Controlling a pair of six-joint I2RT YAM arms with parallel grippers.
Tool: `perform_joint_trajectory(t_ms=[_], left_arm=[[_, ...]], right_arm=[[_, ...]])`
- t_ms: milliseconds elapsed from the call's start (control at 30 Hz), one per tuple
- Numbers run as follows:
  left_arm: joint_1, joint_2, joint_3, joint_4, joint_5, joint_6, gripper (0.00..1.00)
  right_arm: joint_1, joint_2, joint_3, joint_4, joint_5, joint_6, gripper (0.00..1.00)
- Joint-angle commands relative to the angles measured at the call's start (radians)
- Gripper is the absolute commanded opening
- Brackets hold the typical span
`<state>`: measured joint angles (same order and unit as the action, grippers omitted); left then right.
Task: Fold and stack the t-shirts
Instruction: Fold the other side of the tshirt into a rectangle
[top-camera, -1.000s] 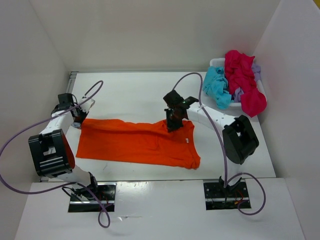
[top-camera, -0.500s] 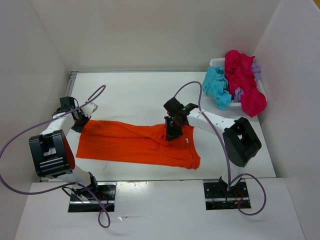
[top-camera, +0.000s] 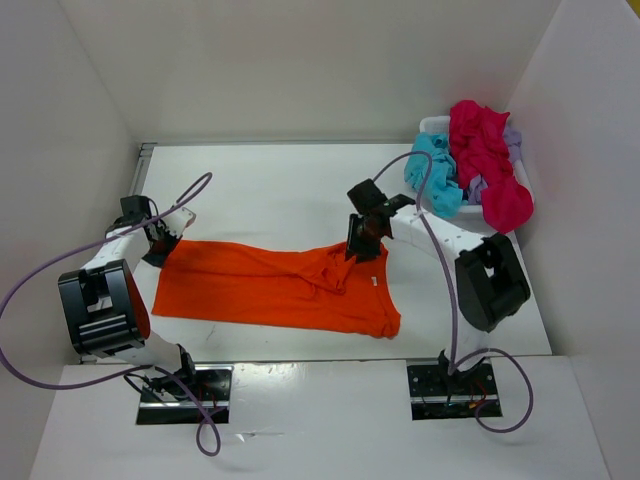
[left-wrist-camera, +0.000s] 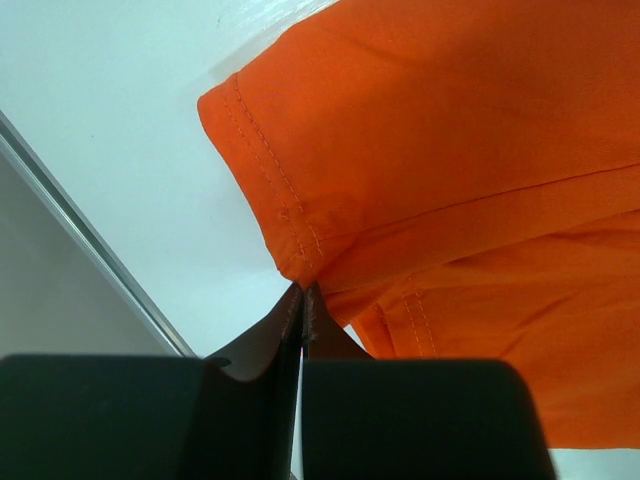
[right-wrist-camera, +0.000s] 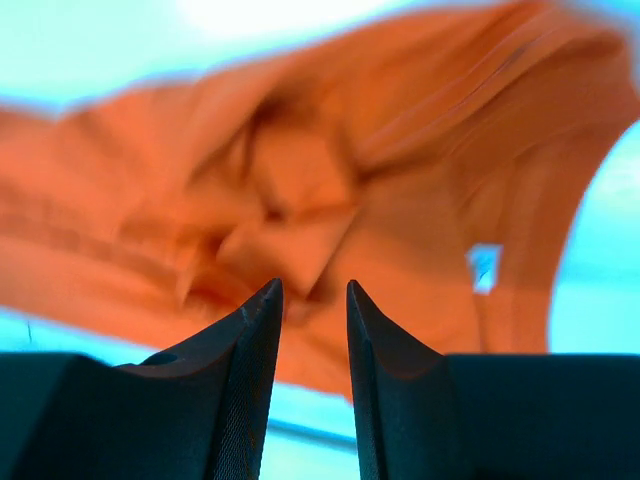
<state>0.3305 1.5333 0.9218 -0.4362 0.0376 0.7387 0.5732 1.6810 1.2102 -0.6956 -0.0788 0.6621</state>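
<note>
- Left end effector (left-wrist-camera: 302, 305) is pinching the orange t-shirt (top-camera: 260, 285) by its bottom hem, jaws fully closed.
- Right end effector (right-wrist-camera: 314, 300) is hovering partly open over the shirt's bunched middle, gripping nothing.
- The shirt is lying spread on the desk (top-camera: 270, 190).

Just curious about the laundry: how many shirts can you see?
4: orange spread on the table; turquoise, magenta and lavender heaped in the basket, where more may hide.

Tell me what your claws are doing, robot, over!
Left claw shut on a corner of the orange t-shirt. Right claw open, empty, above the shirt's bunched part. Shirt lies on the table. Nothing blocking either claw.
</note>
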Motion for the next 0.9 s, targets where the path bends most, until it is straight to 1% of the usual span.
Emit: perform_joint_trajectory(t_ms=[0,100,233,433,533,567,633,667,733,767,867], left_arm=[[0.004,-0.029,-0.008,0.004,0.005,0.028,0.0],[0.004,-0.029,-0.008,0.004,0.005,0.028,0.0],[0.004,-0.029,-0.008,0.004,0.015,0.018,0.0],[0.004,-0.029,-0.008,-0.006,0.015,0.018,0.0],[0.004,-0.029,-0.008,-0.006,0.015,0.018,0.0],[0.004,-0.029,-0.008,-0.006,0.015,0.008,0.0],[0.004,-0.029,-0.008,-0.006,0.015,0.008,0.0],[0.004,-0.029,-0.008,-0.006,0.015,0.008,0.0],[0.004,-0.029,-0.008,-0.006,0.015,0.008,0.0],[0.004,-0.029,-0.008,-0.006,0.015,0.008,0.0],[0.004,-0.029,-0.008,-0.006,0.015,0.008,0.0]], right_arm=[[-0.035,0.087,0.09,0.007,0.074,0.039,0.38],[-0.044,0.163,0.123,0.007,0.083,0.039,0.39],[-0.053,0.201,0.144,0.028,0.083,0.039,0.39],[-0.053,0.252,0.144,0.048,0.005,0.028,0.4],[-0.053,0.227,0.123,0.048,-0.006,0.028,0.34],[-0.053,0.218,0.112,0.048,-0.015,0.028,0.27],[-0.053,0.191,0.103,0.038,-0.015,0.037,0.17],[-0.053,0.181,0.103,0.025,-0.015,0.037,0.09],[-0.053,0.168,0.103,0.009,0.014,0.037,0.02],[-0.053,0.154,0.103,-0.013,0.023,0.037,0.0],[-0.053,0.116,0.103,-0.05,0.057,0.037,0.0]])
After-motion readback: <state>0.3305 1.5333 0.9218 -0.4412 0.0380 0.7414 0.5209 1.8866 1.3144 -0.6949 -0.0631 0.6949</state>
